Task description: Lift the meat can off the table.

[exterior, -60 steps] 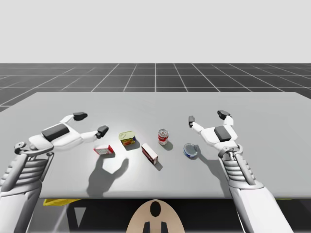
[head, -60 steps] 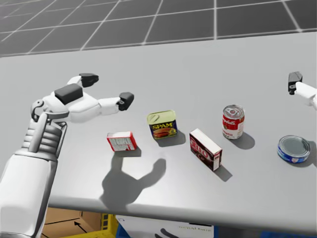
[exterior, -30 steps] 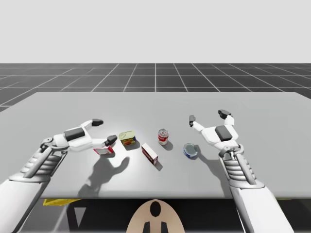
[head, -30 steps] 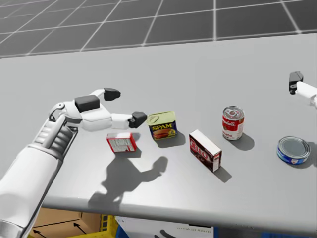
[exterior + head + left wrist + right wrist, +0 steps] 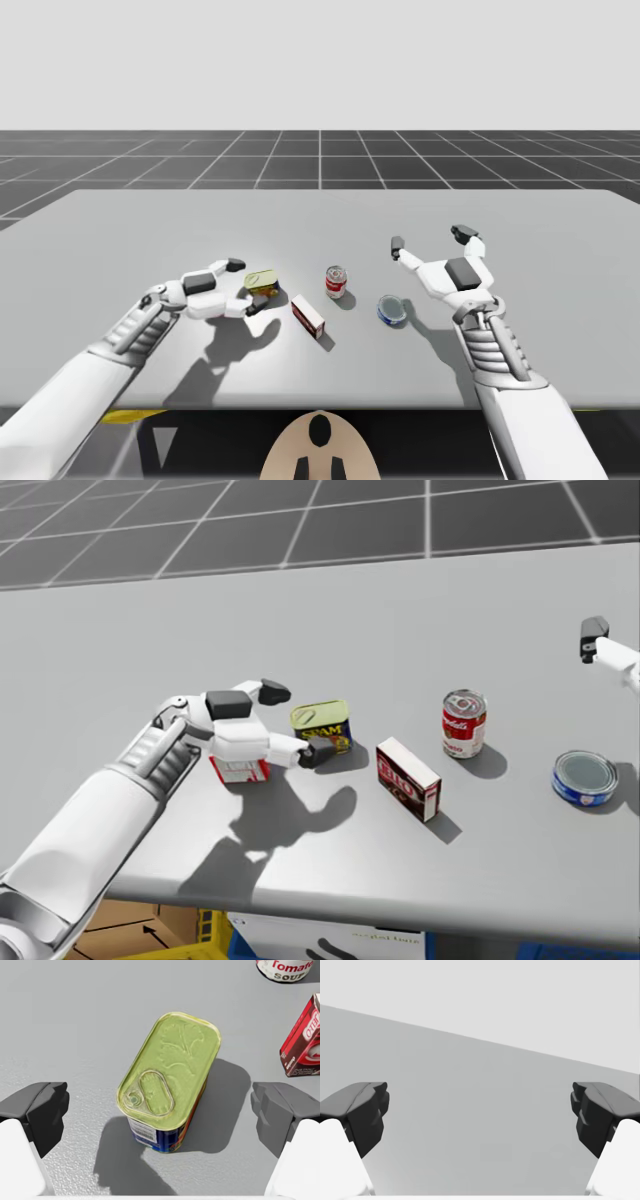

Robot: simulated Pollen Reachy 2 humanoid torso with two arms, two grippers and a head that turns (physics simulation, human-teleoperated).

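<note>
Left gripper [image 5: 160,1115]: is being held open low over the table, one finger on each side of the meat can, neither touching it.
Meat can [image 5: 170,1075]: is being straddled where it stands on the table, olive lid and pull tab up, its long side set at a slant to the line between the fingers.
Small red-and-white box [image 5: 238,770]: is being overhung by the left hand, just beside the meat can.
Red box [image 5: 408,778]: is being left near the can's other side.
Right gripper [image 5: 480,1115]: is being held open over bare table, well apart from the can.
Risk: the can is likely being met at its corners if the fingers are closed now, so it could be twisted or squeezed out; the small box could be nudged by the hand.
Table [image 5: 560,230]: is being shown as flat, pale grey and matt.
Room: a dark gridded floor [image 5: 320,155] is being shown beyond the far edge.
</note>
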